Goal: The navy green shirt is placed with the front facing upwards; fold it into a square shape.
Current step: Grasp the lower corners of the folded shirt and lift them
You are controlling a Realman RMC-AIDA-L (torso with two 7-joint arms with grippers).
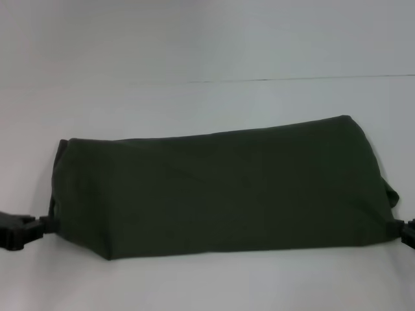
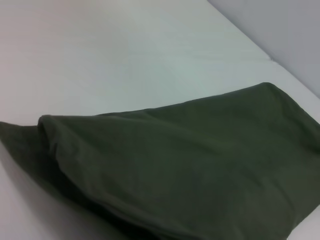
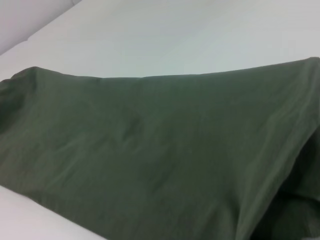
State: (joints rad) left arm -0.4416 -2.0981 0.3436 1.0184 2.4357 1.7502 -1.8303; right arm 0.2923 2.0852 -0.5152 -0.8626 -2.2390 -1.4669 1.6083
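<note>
The navy green shirt (image 1: 227, 188) lies on the white table as a wide, folded band with its plain green side up; no lettering shows. My left gripper (image 1: 47, 224) is at the band's left end near the front edge, shut on the cloth there. At the band's right end, my right gripper (image 1: 403, 228) pinches the cloth, which tapers toward it. Cloth and white table fill the wrist views, the shirt (image 2: 190, 170) in the left one and the shirt (image 3: 150, 150) in the right one; neither shows any fingers.
The white table (image 1: 207, 285) runs in front of and behind the shirt. A thin seam (image 1: 305, 79) crosses the back, where the surface meets a pale wall.
</note>
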